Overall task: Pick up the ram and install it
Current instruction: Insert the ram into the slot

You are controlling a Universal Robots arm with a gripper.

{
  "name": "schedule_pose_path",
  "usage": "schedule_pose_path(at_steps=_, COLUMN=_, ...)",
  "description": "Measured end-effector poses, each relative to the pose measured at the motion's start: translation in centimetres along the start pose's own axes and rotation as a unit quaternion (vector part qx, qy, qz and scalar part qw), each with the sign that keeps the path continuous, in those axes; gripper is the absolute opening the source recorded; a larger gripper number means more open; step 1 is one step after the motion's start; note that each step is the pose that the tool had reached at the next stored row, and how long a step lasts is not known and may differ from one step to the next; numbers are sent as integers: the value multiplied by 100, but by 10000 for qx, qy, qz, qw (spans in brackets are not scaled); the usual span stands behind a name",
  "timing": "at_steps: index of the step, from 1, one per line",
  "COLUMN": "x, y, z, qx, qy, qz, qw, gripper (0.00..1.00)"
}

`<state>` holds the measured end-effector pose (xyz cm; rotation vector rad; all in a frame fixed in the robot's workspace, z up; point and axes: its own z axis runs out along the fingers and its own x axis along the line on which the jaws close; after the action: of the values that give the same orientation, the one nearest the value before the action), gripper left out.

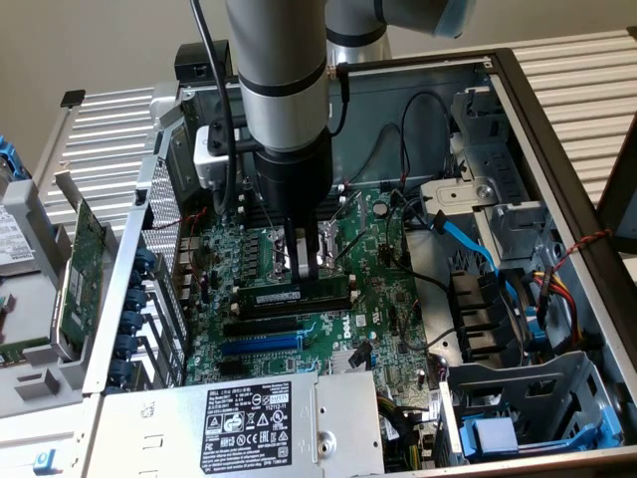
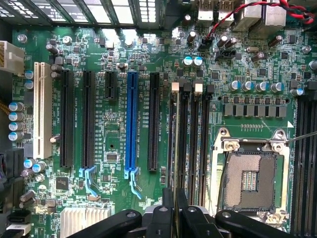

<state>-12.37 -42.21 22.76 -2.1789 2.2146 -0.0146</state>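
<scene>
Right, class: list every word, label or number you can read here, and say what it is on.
"DELL": white print on the motherboard.
Power supply label: print too small to read.
Label strip on the ram: too small.
Print beside the blue slot: blurred.

Glossy green motherboard [image 2: 114, 144], black plastic slots [image 2: 67, 119], matt grey metal case [image 1: 378, 100], smooth metal arm [image 1: 279, 50], ram [image 1: 269, 297] with paper label [image 1: 284, 297].

Gripper [image 2: 176, 204] clamps ram [image 2: 176, 148] edge-on at memory slots [image 2: 194, 139].
</scene>
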Motion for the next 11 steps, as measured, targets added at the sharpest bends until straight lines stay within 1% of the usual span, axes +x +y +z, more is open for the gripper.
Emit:
schedule_pose_path(at_steps=3, x=0, y=4, z=0, qx=7, qy=0, qz=0, qw=10000, gripper=14)
schedule_pose_path(at_steps=5, x=-3, y=11, z=-1, qx=19, qy=0, qz=-3, qw=10000, gripper=14)
schedule_pose_path(at_steps=11, x=-3, y=12, z=13, qx=23, qy=0, qz=-5, qw=10000, gripper=14)
